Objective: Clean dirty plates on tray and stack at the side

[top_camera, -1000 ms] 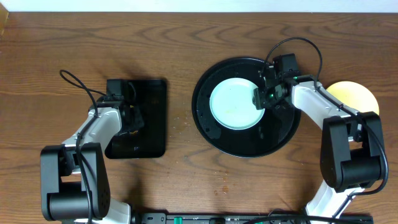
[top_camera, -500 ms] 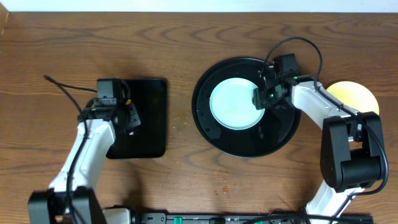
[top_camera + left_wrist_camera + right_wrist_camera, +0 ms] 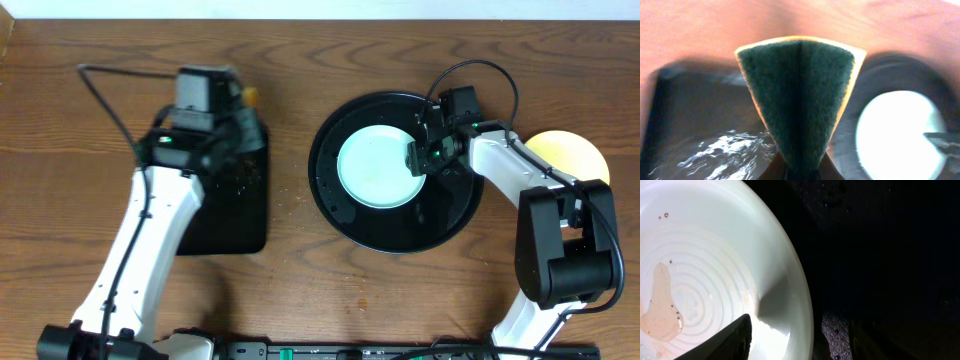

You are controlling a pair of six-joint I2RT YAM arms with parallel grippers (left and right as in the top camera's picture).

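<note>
Tabletop (image 3: pixel 300 60), one round tray (image 3: pixel 400 232), one pale plate (image 3: pixel 375 165), one yellow plate (image 3: pixel 575 155), one sponge (image 3: pixel 800 95)

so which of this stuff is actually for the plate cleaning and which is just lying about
for the job: blue-white plate, yellow plate, round black tray, rectangular black tray, sponge in left hand
lying about: crumbs on table

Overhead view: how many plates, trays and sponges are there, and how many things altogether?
Plates: 2 (pale blue plate, yellow plate)
Trays: 2 (round black tray, rectangular black tray)
Sponges: 1 (green and yellow sponge)
Total: 5
</note>
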